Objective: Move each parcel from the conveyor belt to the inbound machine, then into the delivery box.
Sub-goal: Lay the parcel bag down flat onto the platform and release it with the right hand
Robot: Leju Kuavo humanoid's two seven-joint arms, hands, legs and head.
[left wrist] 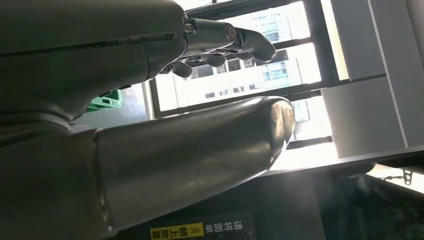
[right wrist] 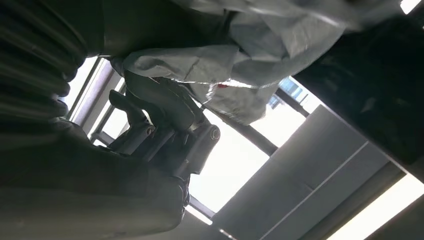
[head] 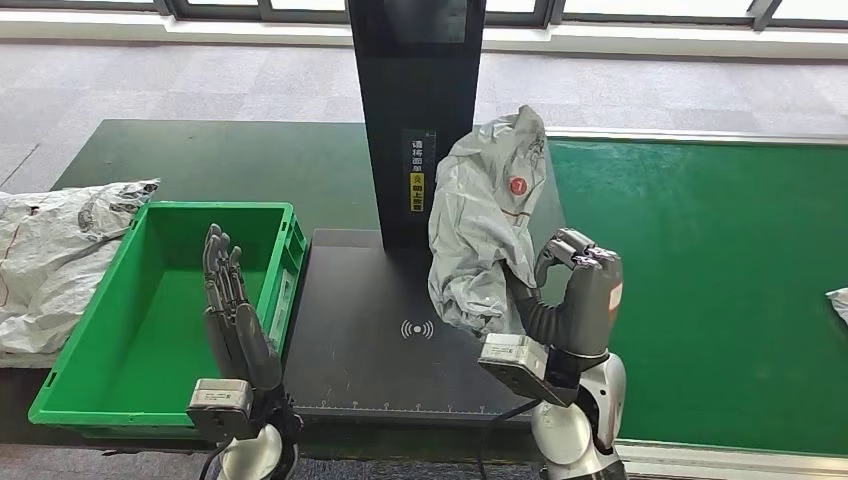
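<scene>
My right hand (head: 575, 290) grips a grey plastic parcel (head: 487, 215) with a red round mark and holds it up over the right part of the black inbound machine's plate (head: 370, 340). In the right wrist view the parcel (right wrist: 225, 65) lies against the curled fingers (right wrist: 165, 120). My left hand (head: 228, 300) stands upright with its fingers straight and apart, holding nothing, over the right wall of the green delivery box (head: 80, 360). The left wrist view shows its thumb (left wrist: 200, 155) and straight fingers (left wrist: 225, 40) with nothing between them.
The machine's black column (head: 415, 110) rises right behind the parcel. The green conveyor belt (head: 720, 290) runs to the right, with a white parcel edge (head: 838, 302) at its far right. Grey bags (head: 55, 250) lie left of the box.
</scene>
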